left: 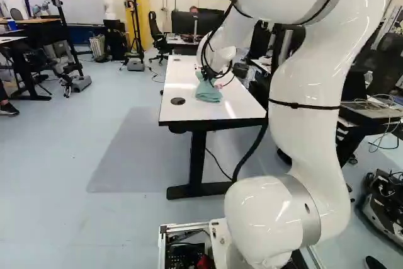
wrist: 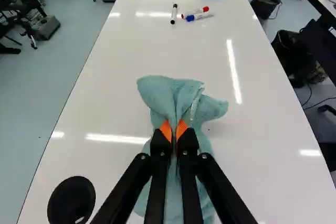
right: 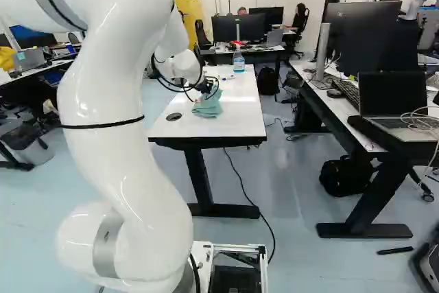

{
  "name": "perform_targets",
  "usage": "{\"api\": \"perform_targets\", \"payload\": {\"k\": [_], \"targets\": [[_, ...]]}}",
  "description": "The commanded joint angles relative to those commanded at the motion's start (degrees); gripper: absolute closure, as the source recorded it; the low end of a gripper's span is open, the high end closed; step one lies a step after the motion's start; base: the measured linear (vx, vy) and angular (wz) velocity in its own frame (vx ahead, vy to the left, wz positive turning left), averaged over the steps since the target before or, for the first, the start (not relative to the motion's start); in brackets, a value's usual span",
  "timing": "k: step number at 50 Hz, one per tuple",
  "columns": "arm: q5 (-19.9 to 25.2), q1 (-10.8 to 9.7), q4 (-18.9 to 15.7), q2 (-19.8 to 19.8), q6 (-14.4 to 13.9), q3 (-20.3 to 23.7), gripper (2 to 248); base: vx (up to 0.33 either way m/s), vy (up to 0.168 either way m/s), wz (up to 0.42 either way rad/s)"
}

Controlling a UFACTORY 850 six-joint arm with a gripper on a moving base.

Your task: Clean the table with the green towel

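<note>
One gripped towel (wrist: 164, 95) well inside table edges (wrist: 76, 100)

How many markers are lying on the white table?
3, all ahead of the gripper, beyond the green towel: a black-tipped marker, and beside it a red-ended marker and a blue-ended marker. The towel might hide others.

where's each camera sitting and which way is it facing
Left base view: base, behind and left of the arm; looks ahead and down past it to the table; arm right of middle.
Right base view: base, behind and right; same direction, arm left of middle.
Wrist view: on the wrist, along the fingers shut on the towel.
Both base views share arm, table, towel.
</note>
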Motion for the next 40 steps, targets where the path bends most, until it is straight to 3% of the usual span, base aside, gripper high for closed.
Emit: {"api": "perform_targets", "payload": {"k": [40], "targets": [[-0.6, 2.8, 0.0, -10.2, 0.0, -13.0, 220, 0.000, 0.000, 0.000]]}}
